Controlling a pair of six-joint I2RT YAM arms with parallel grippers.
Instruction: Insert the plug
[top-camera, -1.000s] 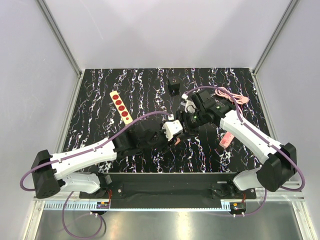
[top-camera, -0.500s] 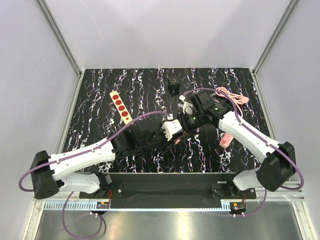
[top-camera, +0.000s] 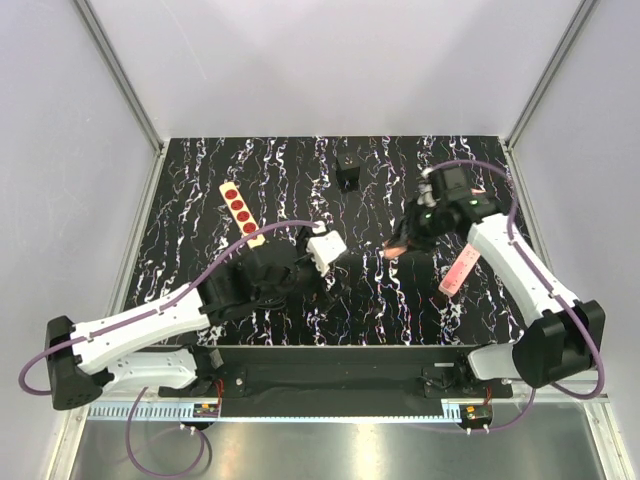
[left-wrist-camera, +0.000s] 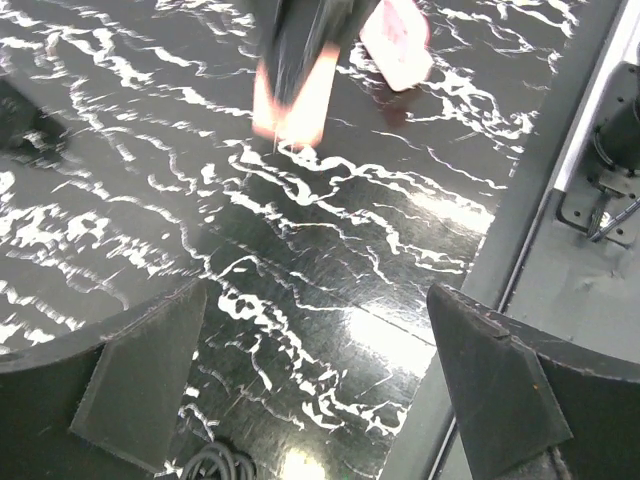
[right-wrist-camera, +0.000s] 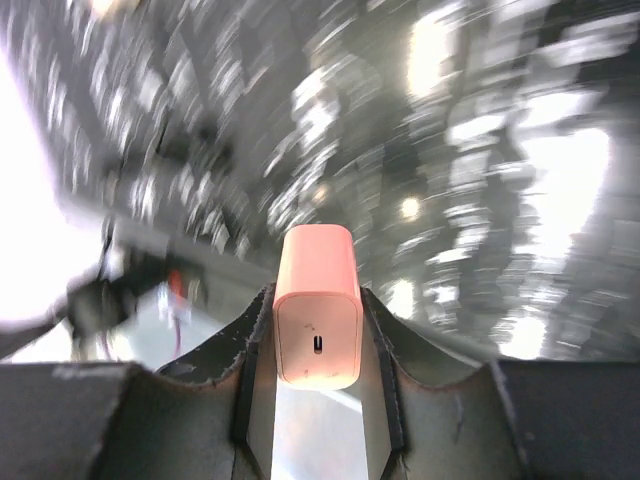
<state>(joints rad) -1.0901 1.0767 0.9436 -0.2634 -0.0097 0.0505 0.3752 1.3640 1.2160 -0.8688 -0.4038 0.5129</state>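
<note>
Top external view: black marbled table (top-camera: 200, 180). Cream power strip (top-camera: 242, 213) with red sockets lies flat at 10 o'clock of the table's centre, faces up and unobstructed. Small black block (top-camera: 347, 175) sits at 12 o'clock. Right gripper (top-camera: 400, 240), at 3 o'clock, is clenched on the pink charger plug (top-camera: 393, 245) and carries it above the surface, well apart from the strip. A pink oblong item (top-camera: 455, 272), nature uncertain, rests on the table at 4 o'clock. Left wrist view: left gripper (left-wrist-camera: 315, 290) is released, with its jaws spread wide and nothing between them. The plug appears blurred at 11 o'clock, the oblong item at 1 o'clock and the table's near rail at 3 o'clock. This hand is judged free to steady the target if needed. Right wrist view: the plug stands upright at centre, pinched by its two side faces between the fingers (right-wrist-camera: 250, 350). Its cable port faces the camera, so the prongs are judged to point away, outward for insertion. The background is smeared beyond reading, and the strip is not identifiable here.
</note>
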